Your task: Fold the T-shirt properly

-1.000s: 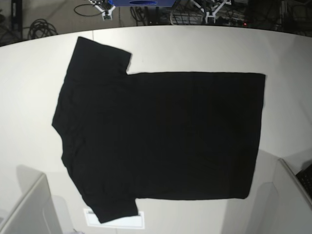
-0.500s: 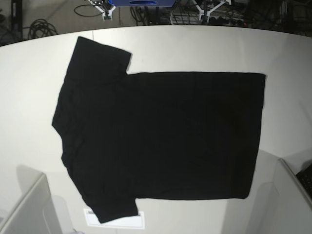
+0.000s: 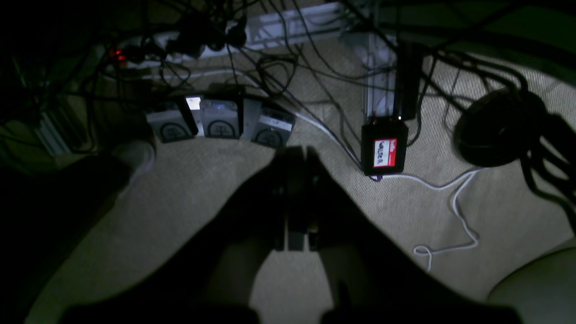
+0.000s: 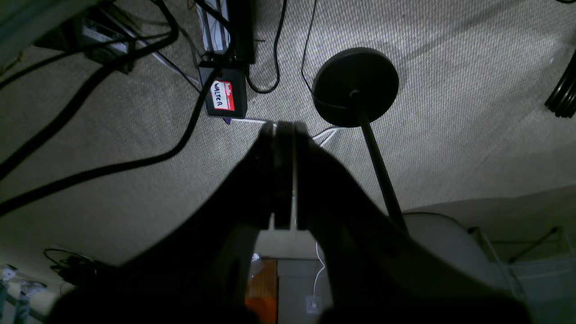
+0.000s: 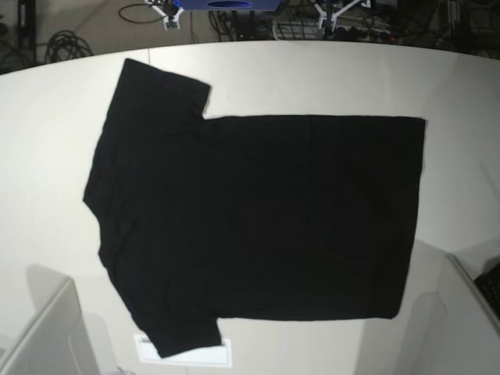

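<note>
Folding: not begun — T-shirt [image 5: 258,223] lies flat, unmoved on table [image 5: 55,117]
Left gripper [image 3: 294,168]: fingers just closed, empty
Right gripper [image 4: 282,128]: closed, empty — both off-table

Nothing on the table [image 5: 312,78] has visibly changed; the T-shirt [image 5: 258,219] lies exactly as before.

We see a pale, off-white bench [image 5: 328,78] with a curved far edge. Directly on it lies the T-shirt [image 5: 258,219], spread flat with its plain black side up, collar end toward the left of the base view and hem toward the right. Both short sleeves lie flat on the surface. A small white label [image 5: 187,353] on the bench peeks out from under the near sleeve.
</note>
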Controlling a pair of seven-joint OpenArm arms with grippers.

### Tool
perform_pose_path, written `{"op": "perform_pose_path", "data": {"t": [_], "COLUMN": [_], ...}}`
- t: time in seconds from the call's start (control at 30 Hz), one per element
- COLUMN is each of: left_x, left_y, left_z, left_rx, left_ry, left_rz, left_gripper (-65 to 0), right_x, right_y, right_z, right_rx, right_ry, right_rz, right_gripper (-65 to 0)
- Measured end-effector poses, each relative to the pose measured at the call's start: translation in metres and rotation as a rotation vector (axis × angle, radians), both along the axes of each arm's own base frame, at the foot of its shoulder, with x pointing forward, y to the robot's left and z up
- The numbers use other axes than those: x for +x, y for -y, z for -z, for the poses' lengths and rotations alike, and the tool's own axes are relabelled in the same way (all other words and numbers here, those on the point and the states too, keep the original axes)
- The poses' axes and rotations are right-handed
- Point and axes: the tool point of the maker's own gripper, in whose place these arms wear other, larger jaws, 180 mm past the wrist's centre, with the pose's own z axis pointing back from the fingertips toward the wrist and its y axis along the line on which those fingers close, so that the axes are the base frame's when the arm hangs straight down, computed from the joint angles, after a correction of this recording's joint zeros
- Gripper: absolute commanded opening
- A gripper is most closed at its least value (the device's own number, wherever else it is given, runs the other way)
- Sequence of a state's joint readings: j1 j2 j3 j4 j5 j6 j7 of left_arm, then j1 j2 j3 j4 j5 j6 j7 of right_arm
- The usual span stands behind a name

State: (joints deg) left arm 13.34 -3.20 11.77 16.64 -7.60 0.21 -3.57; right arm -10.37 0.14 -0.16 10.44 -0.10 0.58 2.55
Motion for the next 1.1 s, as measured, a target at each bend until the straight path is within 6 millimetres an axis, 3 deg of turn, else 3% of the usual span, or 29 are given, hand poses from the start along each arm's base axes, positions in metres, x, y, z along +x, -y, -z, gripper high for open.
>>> {"op": "perform_pose_path", "data": {"t": [0.17,0.3,0.37,0.53,0.73,0.87,0.93,1.1], "left_x": [-0.001,-0.009,-0.018,-0.035,-0.042,-0.050,-0.045,-0.021], "left_y": [0.000,-0.001,-0.008,-0.031,-0.050,-0.079,-0.091,-0.110], "left_z": [0.000,-0.008,-0.019,-0.050,-0.089,-0.117,-0.131,-0.174], "left_rx": [-0.001,-0.014,-0.012,-0.001,-0.005,0.050,0.072,0.119], "left_ry": [0.002,0.036,0.068,0.119,0.189,0.221,0.251,0.372], "left_rz": [0.003,0.019,0.017,0.072,0.117,-0.033,-0.061,-0.088], "left_gripper": [-65.0,-65.0,-65.0,-65.0,-65.0,-65.0,-65.0,-65.0], "right_x": [0.005,-0.003,-0.018,-0.055,-0.024,-0.022,-0.016,0.025], "right_y": [0.000,0.006,0.023,0.073,0.100,0.119,0.134,0.156], "right_z": [0.000,-0.001,-0.004,-0.029,-0.082,-0.123,-0.142,-0.187], "right_rx": [0.000,-0.008,-0.035,-0.141,-0.211,-0.274,-0.320,-0.385], "right_ry": [0.010,0.009,0.002,-0.031,0.127,0.163,0.195,0.348], "right_rz": [0.000,0.006,0.012,0.228,0.314,0.381,0.416,0.472], "right_gripper": [-65.0,-65.0,-65.0,-65.0,-65.0,-65.0,-65.0,-65.0]}}
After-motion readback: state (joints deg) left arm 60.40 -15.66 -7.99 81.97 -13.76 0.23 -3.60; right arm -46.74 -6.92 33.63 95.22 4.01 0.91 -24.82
